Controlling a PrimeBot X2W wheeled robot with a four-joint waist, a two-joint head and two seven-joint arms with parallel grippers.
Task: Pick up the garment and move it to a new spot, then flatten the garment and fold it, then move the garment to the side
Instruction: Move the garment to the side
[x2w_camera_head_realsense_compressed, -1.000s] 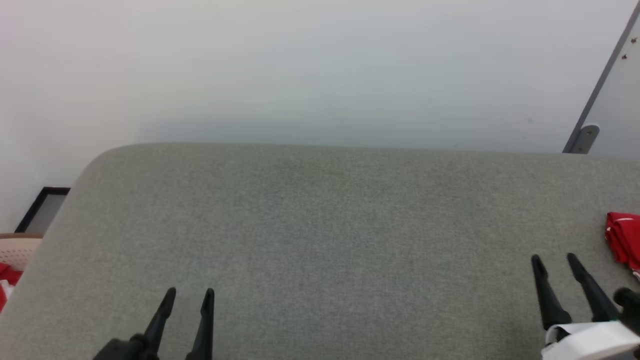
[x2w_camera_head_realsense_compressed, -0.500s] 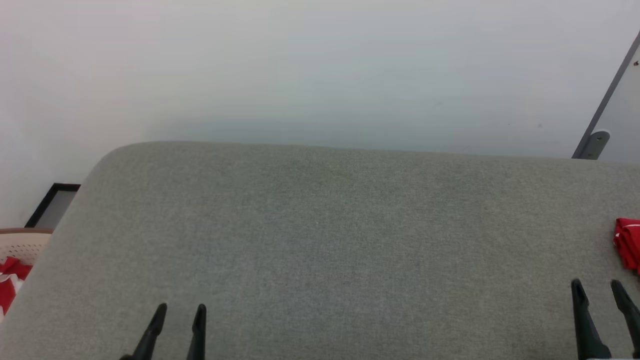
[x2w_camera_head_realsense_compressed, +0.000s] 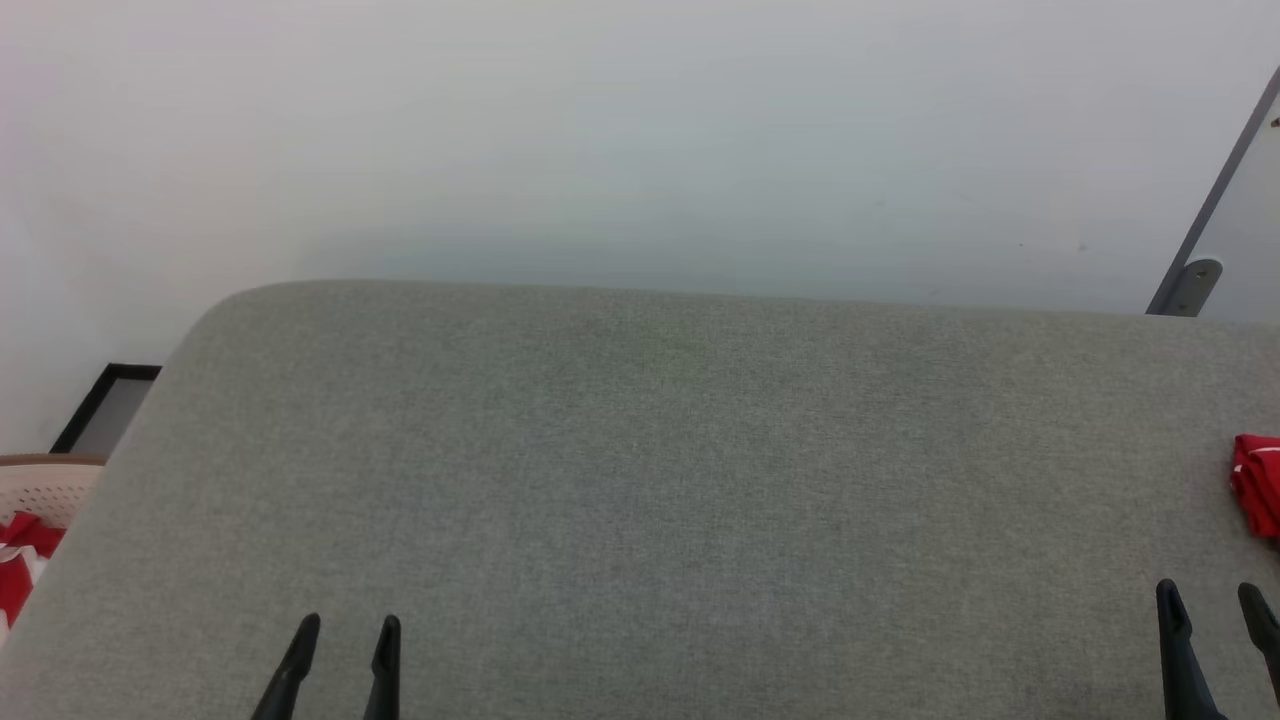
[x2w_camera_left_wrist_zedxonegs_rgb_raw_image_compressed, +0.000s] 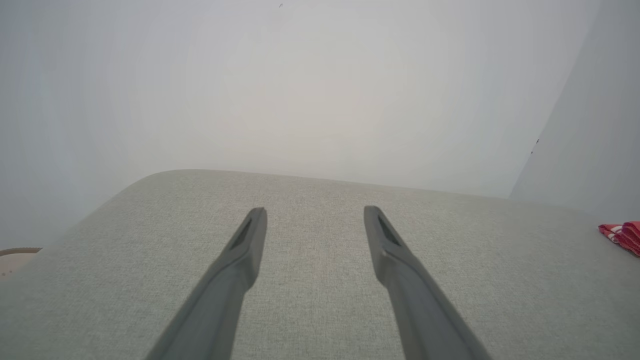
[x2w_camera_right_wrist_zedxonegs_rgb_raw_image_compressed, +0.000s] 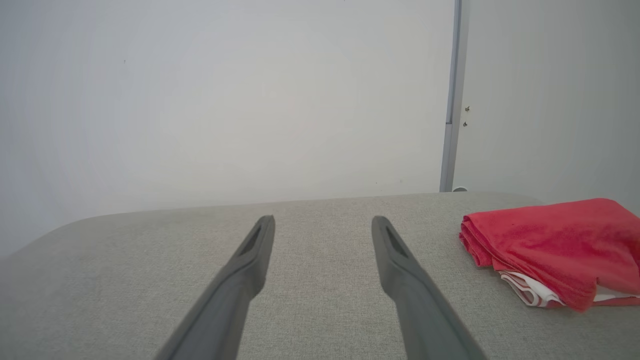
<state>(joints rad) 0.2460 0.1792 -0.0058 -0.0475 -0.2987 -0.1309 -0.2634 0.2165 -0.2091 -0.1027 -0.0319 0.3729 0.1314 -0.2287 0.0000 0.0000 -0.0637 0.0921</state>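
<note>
The garment (x2w_camera_right_wrist_zedxonegs_rgb_raw_image_compressed: 550, 247) lies folded into a thick red stack with white sleeve edges showing underneath, at the right end of the grey fabric surface (x2w_camera_head_realsense_compressed: 640, 480). In the head view just its red edge (x2w_camera_head_realsense_compressed: 1258, 480) peeks in at the right border, and the left wrist view catches a sliver (x2w_camera_left_wrist_zedxonegs_rgb_raw_image_compressed: 622, 235). My right gripper (x2w_camera_head_realsense_compressed: 1215, 605) hovers open and empty just in front of it, slightly to its left. My left gripper (x2w_camera_head_realsense_compressed: 345, 635) is open and empty at the lower left, far from the garment.
A beige perforated basket (x2w_camera_head_realsense_compressed: 40, 485) with a red-white cloth bundle (x2w_camera_head_realsense_compressed: 20, 565) sits off the surface's left end. A black frame (x2w_camera_head_realsense_compressed: 100, 405) leans by the white wall. A grey post (x2w_camera_head_realsense_compressed: 1210, 220) rises at the back right.
Both grippers have drawn back toward the bottom edge of the head view, the right one also to the right. The head camera has shifted slightly too.
</note>
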